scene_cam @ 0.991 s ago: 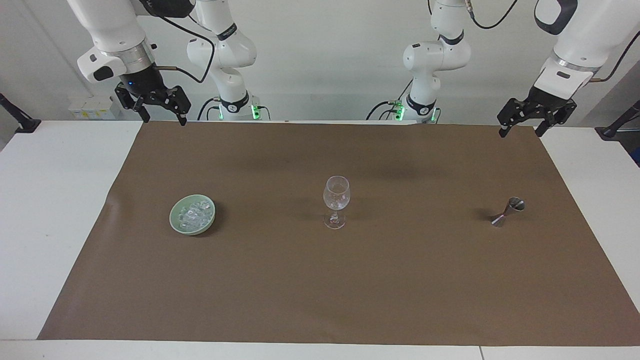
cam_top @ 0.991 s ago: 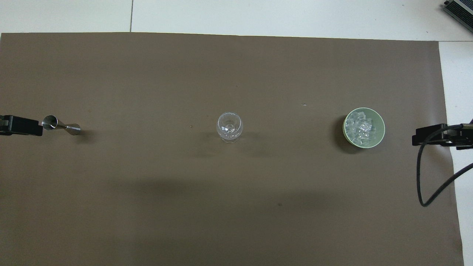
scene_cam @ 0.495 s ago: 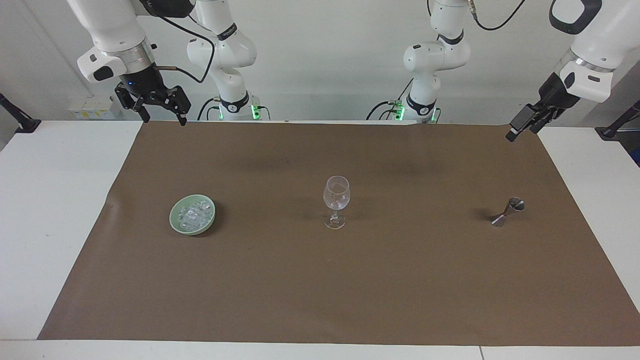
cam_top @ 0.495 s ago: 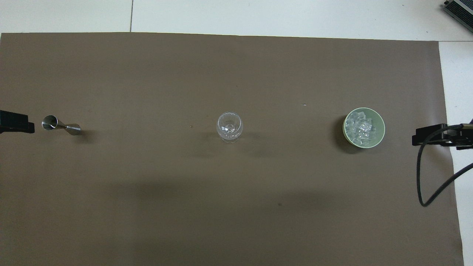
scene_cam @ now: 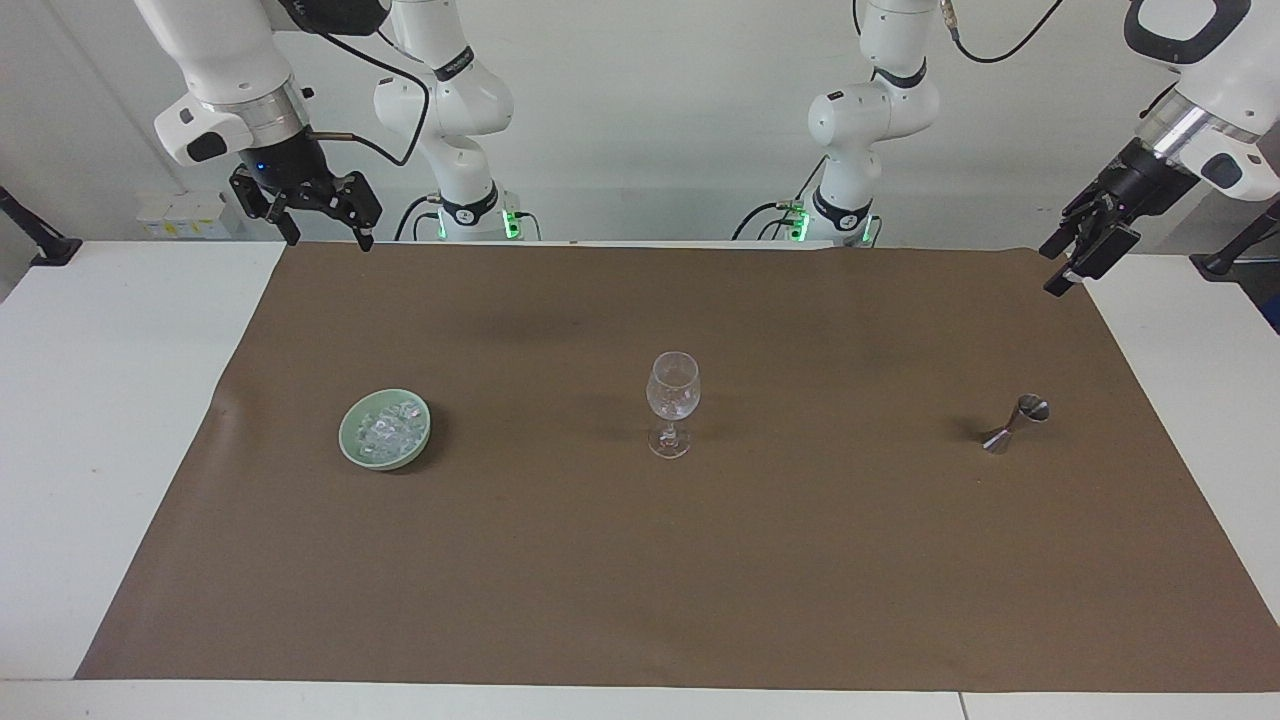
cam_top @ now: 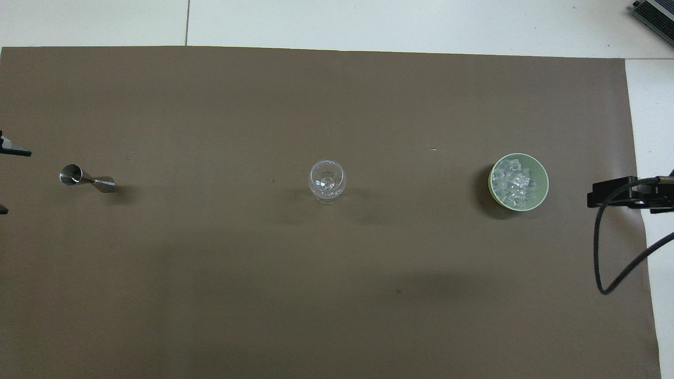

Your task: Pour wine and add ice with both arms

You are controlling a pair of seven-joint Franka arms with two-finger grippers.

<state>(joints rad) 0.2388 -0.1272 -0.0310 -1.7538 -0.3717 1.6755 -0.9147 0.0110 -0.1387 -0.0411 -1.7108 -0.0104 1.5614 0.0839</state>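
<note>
A clear stemmed wine glass stands upright mid-mat. Toward the right arm's end, ice fills a pale green bowl. A small metal jigger stands toward the left arm's end; no wine shows. My right gripper hangs open and empty over the mat's edge beside the bowl; one of its fingers shows in the overhead view. The left gripper is raised over the mat's edge beside the jigger, turned side-on, open and empty.
A brown mat covers most of the white table. A black cable loops down from the right wrist near the bowl. Both arm bases stand at the table's robot edge.
The left gripper has rotated from facing front to side-on. The right arm has barely moved.
</note>
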